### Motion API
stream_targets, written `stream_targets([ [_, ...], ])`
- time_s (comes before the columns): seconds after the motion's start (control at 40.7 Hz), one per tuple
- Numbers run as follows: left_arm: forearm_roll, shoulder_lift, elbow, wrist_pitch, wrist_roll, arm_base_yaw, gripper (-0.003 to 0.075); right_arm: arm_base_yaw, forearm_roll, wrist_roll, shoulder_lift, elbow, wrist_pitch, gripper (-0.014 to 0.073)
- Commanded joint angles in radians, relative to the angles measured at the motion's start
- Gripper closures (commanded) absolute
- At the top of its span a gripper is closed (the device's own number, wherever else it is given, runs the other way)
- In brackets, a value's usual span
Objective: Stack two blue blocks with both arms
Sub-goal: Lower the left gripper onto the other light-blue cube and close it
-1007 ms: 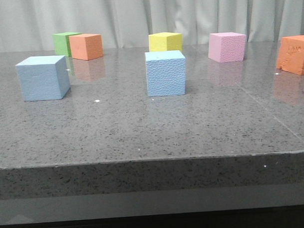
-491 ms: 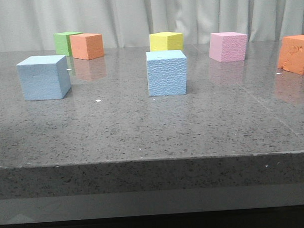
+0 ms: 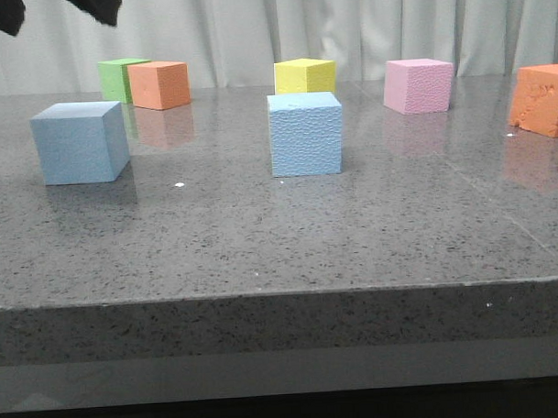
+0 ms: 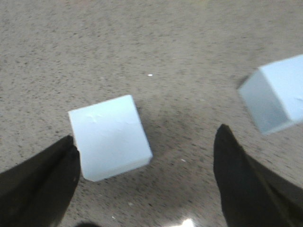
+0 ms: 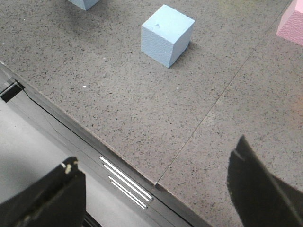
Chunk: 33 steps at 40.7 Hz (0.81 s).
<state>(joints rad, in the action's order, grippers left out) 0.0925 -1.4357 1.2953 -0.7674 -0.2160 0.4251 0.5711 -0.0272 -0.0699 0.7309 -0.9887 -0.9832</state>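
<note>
Two light-blue blocks sit apart on the grey table: one at the left [image 3: 80, 143], one in the middle [image 3: 304, 133]. My left gripper [image 3: 61, 19] hangs open above the left block, only its dark fingertips showing at the top of the front view. In the left wrist view that block [image 4: 110, 137] lies below, close to one finger [image 4: 42, 184], with the other block [image 4: 279, 92] off to the side. My right gripper [image 5: 156, 153] is open and empty over the table's front edge, well short of the middle block [image 5: 166, 34].
Green [image 3: 119, 79] and orange [image 3: 160, 85] cubes stand at the back left. A yellow cube [image 3: 305, 76] and a pink cube [image 3: 419, 85] are behind the middle block. Another orange cube [image 3: 541, 101] is at the right edge. A seam [image 5: 222, 92] crosses the tabletop.
The left gripper's fingertips have come into the front view at the top left, above the left blue block. No block has moved.
</note>
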Motion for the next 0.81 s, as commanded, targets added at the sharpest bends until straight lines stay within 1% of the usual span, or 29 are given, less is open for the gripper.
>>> stream_targets([
  [0.0, 0.102, -0.051, 0.093, -0.017, -0.096, 0.006, 0.0150, -0.004, 0.003, -0.006, -0.005, -0.025, 0.053, -0.0022],
  [0.123, 0.150, -0.136, 0.151, -0.070, -0.166, 0.006, 0.0150, -0.004, 0.003, -0.006, -0.005, -0.025, 0.053, -0.0022],
  [0.197, 0.148, -0.175, 0.173, -0.076, -0.182, 0.002, 0.0150, -0.004, 0.003, -0.006, -0.005, -0.025, 0.053, -0.0022],
  [0.369, 0.142, -0.239, 0.183, -0.074, -0.273, -0.034, 0.0150, -0.004, 0.003, -0.006, -0.005, -0.025, 0.053, -0.0022],
  [0.59, 0.126, -0.296, 0.183, -0.072, -0.276, -0.040, 0.0153, -0.004, 0.003, -0.006, -0.005, -0.025, 0.053, -0.0022],
  [0.786, 0.123, -0.301, 0.183, -0.057, -0.274, -0.037, 0.0156, -0.004, 0.003, -0.006, -0.005, -0.025, 0.052, -0.0022],
])
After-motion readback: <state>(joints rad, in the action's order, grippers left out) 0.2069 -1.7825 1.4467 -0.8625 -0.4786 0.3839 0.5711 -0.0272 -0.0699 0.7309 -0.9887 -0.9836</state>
